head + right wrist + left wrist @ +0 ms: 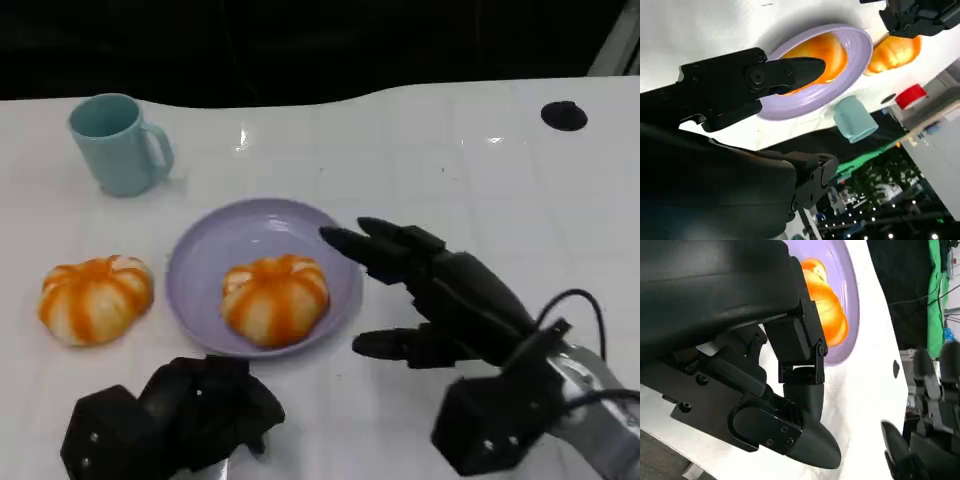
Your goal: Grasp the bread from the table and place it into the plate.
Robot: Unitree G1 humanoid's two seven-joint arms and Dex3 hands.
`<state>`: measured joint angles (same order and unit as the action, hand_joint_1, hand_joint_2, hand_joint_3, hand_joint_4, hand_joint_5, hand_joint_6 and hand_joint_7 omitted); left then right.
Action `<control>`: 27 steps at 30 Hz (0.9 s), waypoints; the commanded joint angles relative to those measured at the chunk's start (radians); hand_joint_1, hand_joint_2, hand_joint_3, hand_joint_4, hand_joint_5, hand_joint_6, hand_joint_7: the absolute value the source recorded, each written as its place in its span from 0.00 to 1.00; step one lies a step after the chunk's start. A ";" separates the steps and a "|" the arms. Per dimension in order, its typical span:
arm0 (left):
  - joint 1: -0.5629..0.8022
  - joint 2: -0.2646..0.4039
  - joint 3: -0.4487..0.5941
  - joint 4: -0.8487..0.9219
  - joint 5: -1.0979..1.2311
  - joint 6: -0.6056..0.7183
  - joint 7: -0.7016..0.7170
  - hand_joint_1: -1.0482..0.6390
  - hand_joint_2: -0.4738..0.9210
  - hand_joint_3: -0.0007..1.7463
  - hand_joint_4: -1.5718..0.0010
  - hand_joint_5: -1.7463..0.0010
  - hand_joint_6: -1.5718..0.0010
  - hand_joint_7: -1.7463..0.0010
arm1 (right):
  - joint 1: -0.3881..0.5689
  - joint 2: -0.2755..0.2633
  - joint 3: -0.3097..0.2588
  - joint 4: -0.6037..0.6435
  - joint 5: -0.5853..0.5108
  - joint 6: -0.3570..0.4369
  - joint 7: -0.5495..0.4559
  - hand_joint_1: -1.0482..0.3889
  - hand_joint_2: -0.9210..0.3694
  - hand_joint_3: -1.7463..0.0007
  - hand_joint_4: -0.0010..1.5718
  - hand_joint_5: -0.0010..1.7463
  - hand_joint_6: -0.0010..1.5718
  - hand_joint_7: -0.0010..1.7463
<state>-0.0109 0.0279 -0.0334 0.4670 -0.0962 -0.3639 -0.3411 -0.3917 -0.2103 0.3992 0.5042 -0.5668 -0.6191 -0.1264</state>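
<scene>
Bread [275, 298] is seen set in the plate [200, 260], the job apparently done there; the right hand [430, 295] is held spread and empty beside the rim, while a second bread [95, 298] is left on the worktop [450, 170]

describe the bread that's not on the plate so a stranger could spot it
On the white table, find the lavender plate. Beside it on the robot's left, below the teal mug, sits an orange-striped round bread. Unlike its twin, it lies on bare table.
</scene>
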 commanded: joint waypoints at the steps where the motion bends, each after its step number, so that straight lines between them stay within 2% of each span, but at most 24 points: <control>1: 0.008 0.012 0.003 0.017 0.008 0.003 0.004 0.01 0.94 0.00 0.43 0.13 0.17 0.58 | 0.057 -0.058 -0.042 -0.016 0.001 -0.082 -0.065 0.38 0.00 0.95 0.06 0.14 0.15 0.02; 6: 0.009 0.010 0.003 0.011 0.009 0.008 0.009 0.00 0.94 0.00 0.43 0.13 0.17 0.58 | 0.127 -0.104 -0.074 -0.029 0.001 -0.142 -0.102 0.38 0.00 0.95 0.07 0.15 0.18 0.03; 10: 0.007 0.009 0.004 0.011 0.008 0.010 0.009 0.00 0.94 0.00 0.43 0.12 0.16 0.58 | 0.171 -0.129 -0.103 -0.030 -0.026 -0.182 -0.162 0.42 0.00 0.95 0.18 0.22 0.28 0.07; 12: 0.007 0.008 0.005 0.011 0.006 0.010 0.007 0.00 0.94 0.00 0.43 0.12 0.16 0.58 | 0.183 -0.129 -0.115 -0.012 -0.019 -0.211 -0.192 0.44 0.01 0.96 0.27 0.27 0.36 0.10; 13: 0.007 0.008 0.005 0.010 0.006 0.012 0.008 0.00 0.94 0.00 0.44 0.12 0.16 0.58 | 0.188 -0.127 -0.122 0.000 -0.011 -0.226 -0.203 0.45 0.01 0.96 0.32 0.31 0.42 0.12; 15: 0.009 0.008 0.004 0.006 0.009 0.016 0.012 0.00 0.94 0.00 0.44 0.12 0.16 0.58 | 0.201 -0.120 -0.138 0.016 0.000 -0.246 -0.223 0.46 0.01 0.95 0.38 0.41 0.49 0.13; 16: 0.009 0.008 0.004 0.004 0.010 0.017 0.012 0.00 0.94 0.00 0.44 0.12 0.16 0.58 | 0.210 -0.114 -0.145 0.021 0.009 -0.250 -0.231 0.47 0.03 0.92 0.40 0.50 0.53 0.16; 17: 0.010 0.008 0.004 0.003 0.010 0.018 0.013 0.00 0.94 0.00 0.44 0.12 0.16 0.58 | 0.217 -0.110 -0.151 0.023 0.013 -0.252 -0.238 0.50 0.16 0.73 0.42 0.62 0.55 0.26; 18: 0.010 0.008 0.004 0.002 0.010 0.019 0.013 0.00 0.94 0.00 0.44 0.12 0.16 0.58 | 0.224 -0.107 -0.157 0.023 0.013 -0.254 -0.246 0.52 0.27 0.58 0.43 0.67 0.54 0.34; 20: 0.010 0.009 0.004 0.001 0.011 0.021 0.014 0.00 0.94 0.00 0.44 0.12 0.16 0.58 | 0.241 -0.102 -0.169 0.022 0.026 -0.259 -0.248 0.57 0.37 0.40 0.48 0.77 0.56 0.48; 23: 0.008 0.011 0.005 0.003 0.010 0.017 0.009 0.00 0.94 0.00 0.45 0.12 0.16 0.58 | 0.259 -0.103 -0.178 0.027 0.048 -0.275 -0.236 0.58 0.38 0.34 0.52 0.93 0.54 0.63; 27: 0.008 0.012 0.005 0.001 0.009 0.020 0.007 0.01 0.94 0.00 0.45 0.12 0.17 0.58 | 0.289 -0.106 -0.184 0.007 0.056 -0.267 -0.222 0.56 0.39 0.33 0.55 0.99 0.52 0.69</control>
<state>-0.0110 0.0246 -0.0337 0.4643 -0.0934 -0.3551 -0.3407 -0.1311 -0.3083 0.2340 0.5256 -0.5291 -0.8845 -0.3539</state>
